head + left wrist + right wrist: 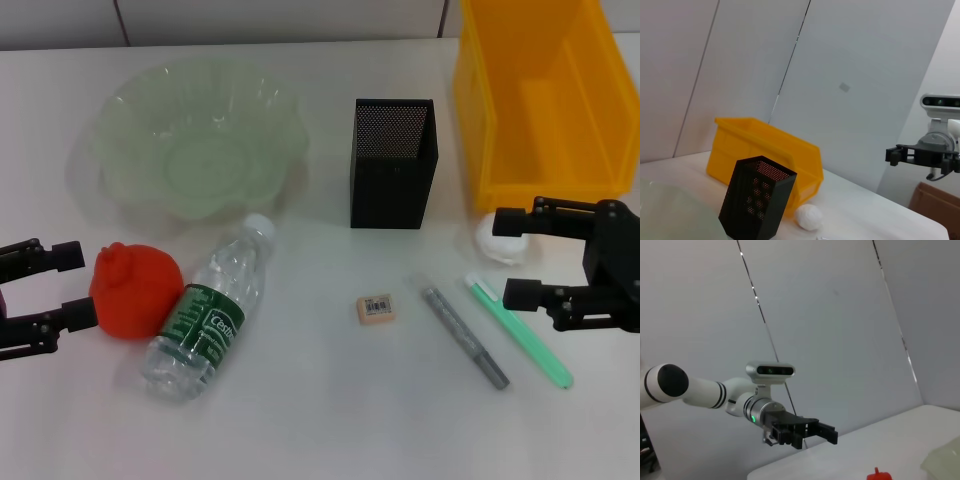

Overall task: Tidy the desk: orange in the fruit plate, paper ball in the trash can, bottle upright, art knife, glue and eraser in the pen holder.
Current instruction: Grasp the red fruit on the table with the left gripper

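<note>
The orange (135, 292) sits on the table at the left, and its top shows in the right wrist view (877, 474). My left gripper (75, 285) is open with its fingertips just left of the orange. The bottle (210, 312) lies on its side beside the orange. The fruit plate (130, 110) stands behind them, empty. The white paper ball (497, 238) lies in front of the yellow trash can (500, 100). My right gripper (512, 258) is open high above the table. The eraser (376, 309), a grey stick (463, 335) and a green stick (520, 332) lie in front of the black mesh pen holder (392, 160).
The left wrist view shows the trash can (765, 150), pen holder (757, 202), paper ball (809, 216) and my right gripper (915, 155) farther off. The right wrist view shows my left gripper (805, 432) farther off. I cannot tell which stick is the knife and which the glue.
</note>
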Motion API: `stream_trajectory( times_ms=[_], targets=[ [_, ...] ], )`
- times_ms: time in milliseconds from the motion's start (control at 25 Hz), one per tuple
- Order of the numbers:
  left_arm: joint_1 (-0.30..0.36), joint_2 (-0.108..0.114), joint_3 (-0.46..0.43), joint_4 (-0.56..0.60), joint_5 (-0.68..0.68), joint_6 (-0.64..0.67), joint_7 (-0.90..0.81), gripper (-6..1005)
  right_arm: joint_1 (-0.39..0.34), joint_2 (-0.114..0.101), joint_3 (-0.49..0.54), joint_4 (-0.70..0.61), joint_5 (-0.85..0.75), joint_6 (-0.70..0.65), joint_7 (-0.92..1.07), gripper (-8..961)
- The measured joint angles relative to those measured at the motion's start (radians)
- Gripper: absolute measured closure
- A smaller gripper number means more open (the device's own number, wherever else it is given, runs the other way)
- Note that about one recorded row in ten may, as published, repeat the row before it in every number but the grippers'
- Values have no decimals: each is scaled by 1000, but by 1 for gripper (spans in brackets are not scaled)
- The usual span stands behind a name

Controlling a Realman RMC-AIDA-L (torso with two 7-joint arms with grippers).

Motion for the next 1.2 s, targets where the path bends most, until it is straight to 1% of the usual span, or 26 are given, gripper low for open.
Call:
stream_trajectory(
  times_ms=[200,480,600,680,720,760,800,880,920,960,1080,1160,1200],
  targets=[
    [-4,-1,-2,1,1,-1,-2,217,8,3,-34,-2,-4,1,3,152],
    [-4,-1,-5,4,-3,-5,-2,240,13,3,-36,3,-5,4,3,153],
    [-4,-3,-14,12,-3,-27,2,250,11,3,-35,5,-5,9,1,152],
    [-6,-5,-17,14,-4,-70,6,256,10,3,-35,5,-5,12,0,152],
    [-13,-11,-17,14,-3,-134,8,259,6,6,-35,6,-5,25,-1,152],
    [-13,-11,-17,14,-3,-134,8,263,6,6,-35,6,-5,25,-1,152],
    [-18,-17,-13,14,-1,-174,8,266,0,12,-35,7,-5,35,-2,152],
    [-30,-28,3,15,12,-258,12,272,-3,14,-35,7,-5,38,-2,152],
    [-37,-36,26,16,26,-306,21,276,-10,16,-35,9,-5,42,-3,152],
    [-37,-36,26,16,26,-306,21,279,-10,16,-35,9,-5,42,-3,153],
    [-43,-47,60,17,46,-366,45,289,-20,16,-31,15,-4,45,-3,153],
    [-45,-61,86,17,68,-415,65,295,-23,16,-27,22,-4,45,-3,153],
    [-45,-63,91,17,73,-424,69,298,-24,16,-26,26,-4,45,-3,153]
  ],
)
